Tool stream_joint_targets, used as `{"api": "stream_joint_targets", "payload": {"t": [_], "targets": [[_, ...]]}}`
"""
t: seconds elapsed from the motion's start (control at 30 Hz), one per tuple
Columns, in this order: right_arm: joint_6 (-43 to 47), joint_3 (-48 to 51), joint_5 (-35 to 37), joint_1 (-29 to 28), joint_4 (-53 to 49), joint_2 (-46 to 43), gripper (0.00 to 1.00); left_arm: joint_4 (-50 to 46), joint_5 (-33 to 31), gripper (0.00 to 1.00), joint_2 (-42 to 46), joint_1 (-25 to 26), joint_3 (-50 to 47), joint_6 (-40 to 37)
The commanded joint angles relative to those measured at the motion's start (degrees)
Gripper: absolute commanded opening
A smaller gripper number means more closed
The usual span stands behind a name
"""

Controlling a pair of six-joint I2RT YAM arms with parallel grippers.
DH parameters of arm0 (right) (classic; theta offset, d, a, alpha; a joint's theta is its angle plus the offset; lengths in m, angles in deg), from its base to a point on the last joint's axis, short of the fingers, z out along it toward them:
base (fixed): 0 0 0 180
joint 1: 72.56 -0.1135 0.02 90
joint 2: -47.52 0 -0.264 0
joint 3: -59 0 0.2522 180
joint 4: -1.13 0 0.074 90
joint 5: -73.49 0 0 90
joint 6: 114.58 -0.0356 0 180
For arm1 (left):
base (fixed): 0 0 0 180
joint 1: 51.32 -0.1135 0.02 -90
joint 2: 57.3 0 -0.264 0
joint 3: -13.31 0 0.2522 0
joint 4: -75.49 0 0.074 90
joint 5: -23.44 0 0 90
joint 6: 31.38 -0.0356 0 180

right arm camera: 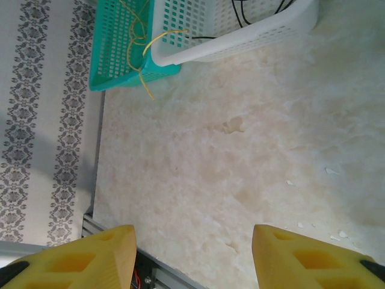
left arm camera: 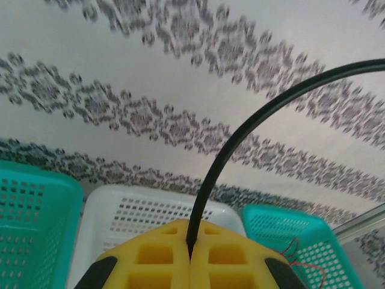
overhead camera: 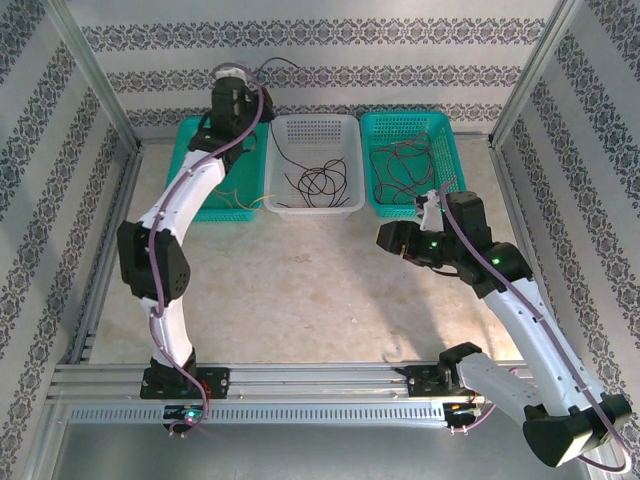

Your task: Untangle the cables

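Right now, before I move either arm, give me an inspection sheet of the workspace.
Surface: pale table, one faint stain.
Job's things: black cables in the white basket; red and dark tangle in the right teal basket; yellow cable hanging over the left teal basket.
Clutter: small flecks on the table.
Grippers: left tool shut on one black cable, raised by the back wall; right tool open, empty, above the table.
Cables: purple arm cables run along both arms.
Surroundings: patterned walls, metal frame.
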Motion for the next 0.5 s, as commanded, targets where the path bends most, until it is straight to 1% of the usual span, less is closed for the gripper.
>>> {"api": "stream_joint_targets", "payload": {"t": [0.0, 0.17, 0.2, 0.23, 0.27, 0.3, 0.37, 0.4, 0.47], "targets": [[1.48, -0.62, 1.88, 0.79, -1.58, -0.65, 0.54, -0.04, -2.06, 0.00, -2.27, 1.74, 3.74, -2.90], [2.19, -1.96, 2.54, 1.73, -1.90, -0.08, 0.54, -2.64, -3.61, 0.00, -7.31, 2.53, 7.49, -3.52], [2.43, -2.35, 2.63, 2.04, -1.90, 0.11, 0.54, -3.42, -3.82, 0.02, -8.28, 2.55, 8.51, -3.64], [2.61, -2.75, 2.63, 2.22, -1.90, 0.28, 0.54, -3.96, -3.82, 0.12, -9.00, 2.65, 9.19, -3.68], [2.84, -3.22, 2.72, 2.49, -1.98, 0.53, 0.54, -4.29, -3.53, 0.27, -9.63, 2.72, 9.73, -3.71], [3.10, -3.76, 2.89, 2.65, -2.06, 0.69, 0.54, -4.49, -3.16, 0.38, -9.95, 2.73, 10.02, -3.82], [3.70, -4.87, 3.15, 2.85, -2.33, 1.26, 0.55, -4.61, -3.25, 0.55, -9.91, 2.94, 9.96, -4.20], [4.01, -5.49, 3.31, 3.10, -2.42, 1.52, 0.56, -4.52, -3.53, 0.61, -9.56, 3.15, 9.69, -4.57], [4.84, -6.69, 3.42, 3.27, -2.27, 2.06, 0.57, -5.01, -3.93, 0.70, -8.88, 3.27, 9.42, -5.04]]}}
